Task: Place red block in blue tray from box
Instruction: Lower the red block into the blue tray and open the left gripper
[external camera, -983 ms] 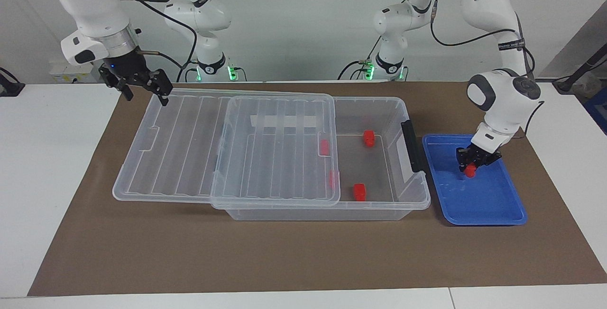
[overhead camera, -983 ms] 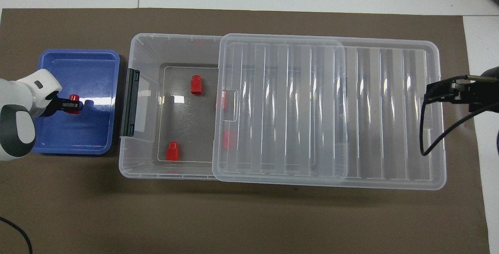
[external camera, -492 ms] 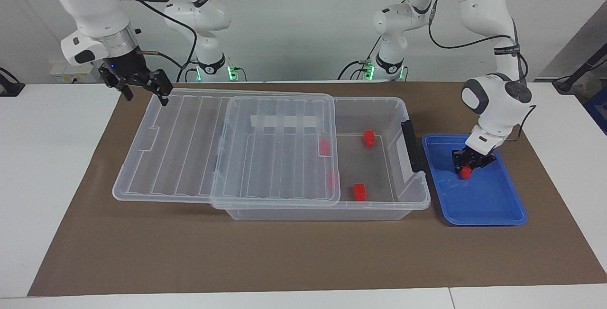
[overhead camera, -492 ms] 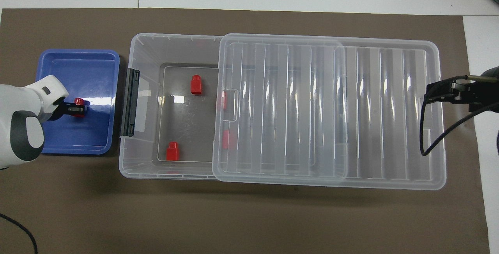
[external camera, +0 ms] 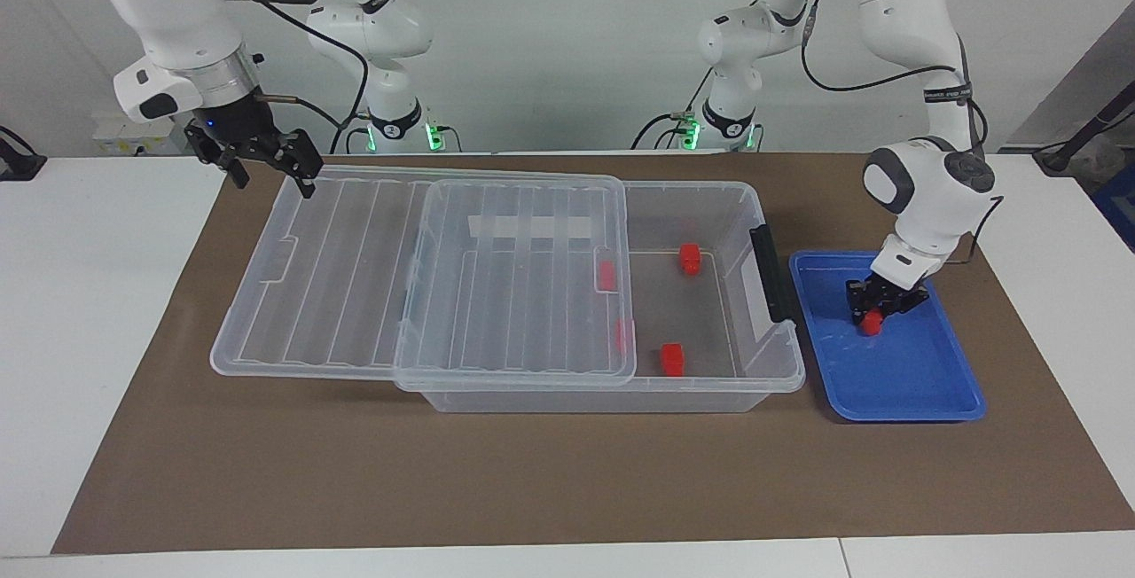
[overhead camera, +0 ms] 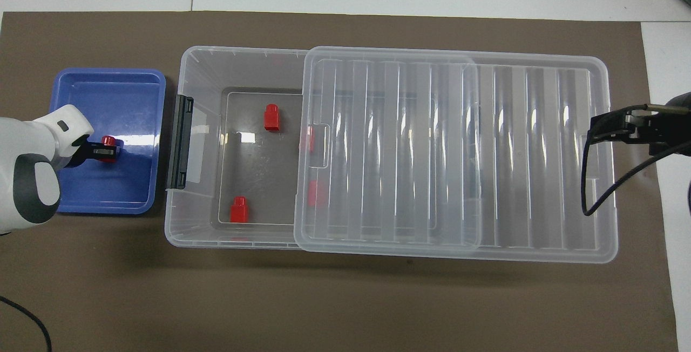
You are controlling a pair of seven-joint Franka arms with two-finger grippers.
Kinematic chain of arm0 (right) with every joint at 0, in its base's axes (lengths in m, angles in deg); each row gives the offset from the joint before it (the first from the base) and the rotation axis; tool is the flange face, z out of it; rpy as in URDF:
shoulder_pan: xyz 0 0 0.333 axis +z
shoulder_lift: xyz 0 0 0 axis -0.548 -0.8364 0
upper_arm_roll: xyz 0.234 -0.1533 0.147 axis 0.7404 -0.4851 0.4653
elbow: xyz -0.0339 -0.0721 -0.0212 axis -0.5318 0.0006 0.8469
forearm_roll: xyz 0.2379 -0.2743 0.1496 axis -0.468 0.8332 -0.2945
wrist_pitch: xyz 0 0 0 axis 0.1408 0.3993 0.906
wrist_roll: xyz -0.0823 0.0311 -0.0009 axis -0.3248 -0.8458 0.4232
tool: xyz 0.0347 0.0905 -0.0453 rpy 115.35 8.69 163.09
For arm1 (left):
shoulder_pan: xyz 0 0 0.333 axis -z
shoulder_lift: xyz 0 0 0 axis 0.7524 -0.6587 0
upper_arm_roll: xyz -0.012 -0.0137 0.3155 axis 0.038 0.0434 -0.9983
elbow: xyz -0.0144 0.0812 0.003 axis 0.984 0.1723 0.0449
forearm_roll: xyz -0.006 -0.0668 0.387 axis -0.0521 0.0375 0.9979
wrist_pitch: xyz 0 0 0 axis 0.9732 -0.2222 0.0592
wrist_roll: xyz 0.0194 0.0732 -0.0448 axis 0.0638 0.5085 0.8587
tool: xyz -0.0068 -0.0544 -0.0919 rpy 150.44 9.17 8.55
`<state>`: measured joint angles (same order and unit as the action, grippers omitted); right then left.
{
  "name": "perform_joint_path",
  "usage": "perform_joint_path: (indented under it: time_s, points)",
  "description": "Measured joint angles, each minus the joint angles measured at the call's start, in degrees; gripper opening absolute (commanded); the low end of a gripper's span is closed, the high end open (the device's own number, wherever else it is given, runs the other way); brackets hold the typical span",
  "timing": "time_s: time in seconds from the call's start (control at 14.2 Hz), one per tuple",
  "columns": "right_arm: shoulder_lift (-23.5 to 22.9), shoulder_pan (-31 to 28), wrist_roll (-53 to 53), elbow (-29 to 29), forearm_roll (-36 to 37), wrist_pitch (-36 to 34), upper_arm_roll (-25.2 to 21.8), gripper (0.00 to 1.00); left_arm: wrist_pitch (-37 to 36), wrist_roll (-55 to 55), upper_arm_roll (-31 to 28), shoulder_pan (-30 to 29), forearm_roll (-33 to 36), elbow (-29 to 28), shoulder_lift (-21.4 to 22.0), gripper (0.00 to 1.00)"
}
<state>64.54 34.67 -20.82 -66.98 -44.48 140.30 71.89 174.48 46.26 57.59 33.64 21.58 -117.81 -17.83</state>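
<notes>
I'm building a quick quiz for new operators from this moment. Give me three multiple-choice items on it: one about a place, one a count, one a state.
1. Where is the left gripper?
A. over the blue tray
B. inside the box
C. over the bare mat

2. How many red blocks show in the uncovered part of the box?
A. none
B. two
C. six

3. How does the box's lid sit?
A. latched fully shut
B. slid partway off
C. leaning against the wall

Answers: 1 A, it is low over the tray at the red block. 2 B, one nearer the robots, one farther. 3 B, it overhangs the box toward the right arm's end, where the right gripper waits.
</notes>
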Motion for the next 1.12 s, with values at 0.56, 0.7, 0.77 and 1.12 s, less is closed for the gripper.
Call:
perform_joint_path:
  time_s: [0.56, 0.7, 0.77, 1.12]
  points:
    - [0.0, 0.0, 0.0, 0.0, 0.0, 0.0, 0.0, 1.0, -0.05, -0.14, 0.0, -0.09, -0.01, 0.14, 0.01, 0.54]
    - [0.0, 0.0, 0.0, 0.0, 0.0, 0.0, 0.0, 1.0, -1.15, -0.14, 0.0, -0.09, -0.02, 0.79, 0.1, 0.54]
    - [0.0, 0.0, 0.0, 0.0, 0.0, 0.0, 0.0, 1.0, -2.46, -0.15, 0.0, -0.09, -0.02, 1.5, 0.24, 0.54]
    - [0.0, 0.0, 0.0, 0.0, 0.0, 0.0, 0.0, 1.0, -12.82, -0.12, 0.01, -0.09, -0.09, 6.61, 3.26, 0.64]
